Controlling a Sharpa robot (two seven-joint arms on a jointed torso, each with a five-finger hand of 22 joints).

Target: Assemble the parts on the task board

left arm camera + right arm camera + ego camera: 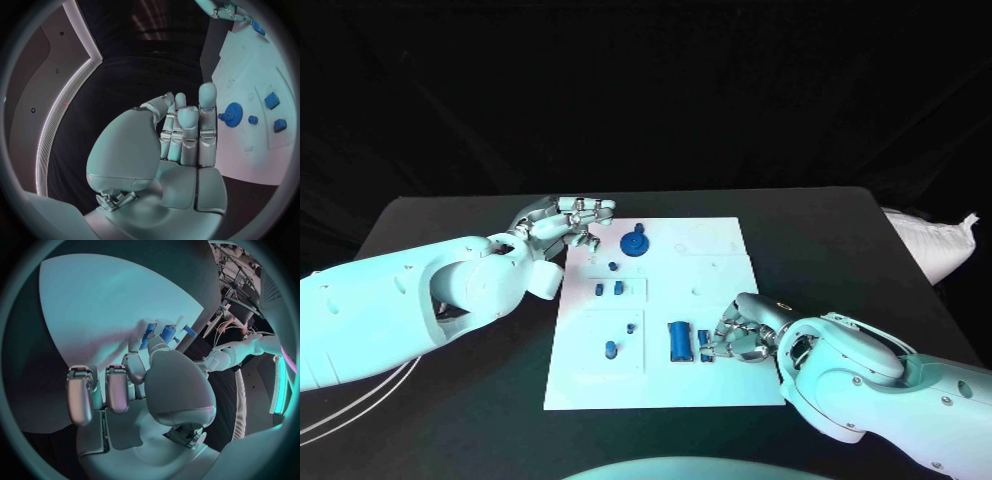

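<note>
Right hand (740, 335) pinches a small blue block (704, 342) at the white board's (711, 270) five o'clock; left hand (567, 222), fingers apart, holds nothing.

No text, label, brand, number or sign could be read anywhere in these views. The task board (711, 300) carried only faint small marks, too small to make out. The blue parts (678, 341) on it bore no lettering that could be told.
</note>
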